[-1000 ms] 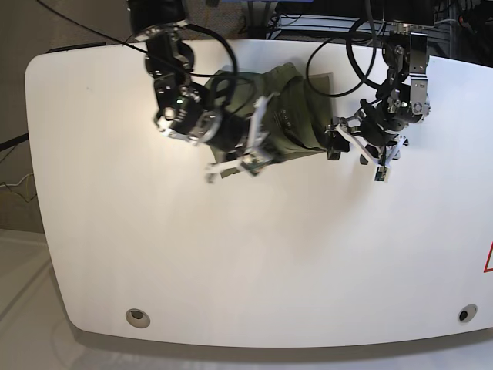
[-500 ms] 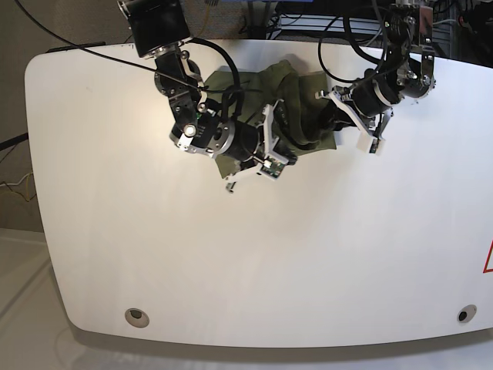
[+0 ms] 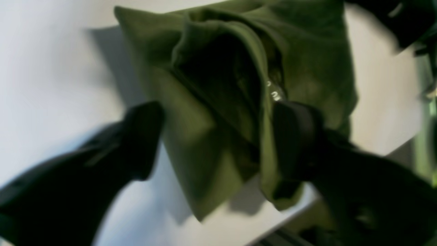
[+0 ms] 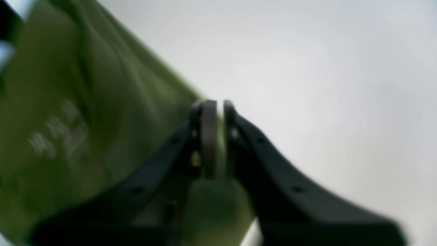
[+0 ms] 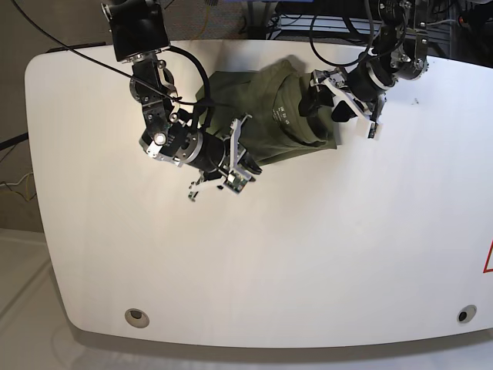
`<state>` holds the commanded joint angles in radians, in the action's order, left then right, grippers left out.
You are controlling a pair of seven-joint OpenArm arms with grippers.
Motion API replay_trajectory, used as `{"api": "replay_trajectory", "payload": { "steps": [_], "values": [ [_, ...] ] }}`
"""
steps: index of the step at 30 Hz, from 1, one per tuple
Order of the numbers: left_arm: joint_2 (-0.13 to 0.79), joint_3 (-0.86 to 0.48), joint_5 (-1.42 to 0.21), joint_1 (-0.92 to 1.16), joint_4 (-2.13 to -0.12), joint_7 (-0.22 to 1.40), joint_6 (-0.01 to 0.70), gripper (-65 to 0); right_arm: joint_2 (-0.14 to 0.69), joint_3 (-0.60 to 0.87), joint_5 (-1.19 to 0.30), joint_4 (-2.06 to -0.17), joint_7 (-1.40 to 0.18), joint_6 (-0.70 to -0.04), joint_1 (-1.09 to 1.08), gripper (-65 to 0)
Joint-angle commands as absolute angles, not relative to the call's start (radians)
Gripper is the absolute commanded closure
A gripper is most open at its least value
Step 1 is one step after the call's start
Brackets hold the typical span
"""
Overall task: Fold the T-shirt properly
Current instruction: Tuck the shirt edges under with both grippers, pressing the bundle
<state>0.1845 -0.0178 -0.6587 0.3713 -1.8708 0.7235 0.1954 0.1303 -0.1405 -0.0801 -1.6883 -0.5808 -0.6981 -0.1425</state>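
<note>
The right end effector [image 4: 215, 136] is clenched on the T-shirt [image 5: 273, 116] edge, keeping it taut; the left end effector [image 3: 218, 136] is spread wide, straddling a bunched fold above the surface [image 5: 308, 254].

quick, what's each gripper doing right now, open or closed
Left gripper: open, its fingers straddling the T-shirt.
Right gripper: shut on the T-shirt's edge.

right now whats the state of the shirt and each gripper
T-shirt: bunched and partly folded on the table, white neck label showing, not yet neat.
Right gripper: shut on a thin edge of the T-shirt.
Left gripper: open, one finger pressed into the cloth folds, the other finger beside the cloth over the table.
</note>
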Motion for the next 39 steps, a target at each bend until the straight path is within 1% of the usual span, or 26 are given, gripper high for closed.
{"api": "replay_trajectory", "payload": {
  "steps": [1, 5, 12, 17, 23, 29, 32, 34, 36, 37, 39],
  "values": [
    [0.182, -0.018, -0.693, 0.387, -1.857, 0.757, 0.203, -48.0, 0.114, -0.219, -0.054, -1.621, -0.599, -0.698, -0.076, -7.8],
    [0.166, -0.019, -0.693, 0.346, -1.857, 0.773, 0.205, -47.9, 0.114, -0.219, -0.054, -1.623, -0.601, -0.698, -0.076, -7.8],
    [0.163, -0.024, -0.714, 0.300, -1.874, 0.886, 0.205, -47.9, 0.114, -0.217, -0.054, -1.629, -0.601, -0.698, -0.065, -7.8],
    [0.171, -0.036, -0.803, 0.302, -1.900, 0.897, 0.203, -47.9, 0.114, -0.216, -0.054, -1.650, -0.601, -0.698, -0.065, -7.8],
    [0.217, -0.044, -0.929, 0.303, -1.919, 0.900, 0.199, -47.7, 0.114, -0.216, -0.054, -1.695, -0.601, -0.698, -0.062, -7.8],
    [0.232, -0.044, -1.036, 0.323, -1.919, 0.912, 0.197, -47.4, 0.114, -0.216, -0.051, -1.692, -0.605, -0.698, -0.059, -7.8],
    [0.236, -0.044, -1.066, 0.337, -1.919, 0.943, 0.174, -43.7, 0.114, -0.214, -0.050, -1.679, -0.633, -0.698, -0.061, -7.7],
    [0.237, -0.044, -1.076, 0.340, -1.919, 0.955, 0.148, -40.1, 0.114, -0.214, -0.050, -1.672, -0.645, -0.698, -0.064, -7.7],
    [0.237, -0.044, -1.079, 0.354, -1.919, 0.960, 0.134, -35.2, 0.114, -0.214, -0.050, -1.670, -0.650, -0.698, -0.065, -7.7],
    [0.237, -0.044, -1.079, 0.358, -1.919, 0.960, 0.133, -34.0, 0.114, -0.214, -0.050, -1.670, -0.650, -0.698, -0.065, -7.7],
    [0.237, -0.044, -1.079, 0.367, -1.919, 0.960, 0.133, -28.4, 0.114, -0.214, -0.050, -1.670, -0.650, -0.698, -0.065, -7.7]
  ]
}}
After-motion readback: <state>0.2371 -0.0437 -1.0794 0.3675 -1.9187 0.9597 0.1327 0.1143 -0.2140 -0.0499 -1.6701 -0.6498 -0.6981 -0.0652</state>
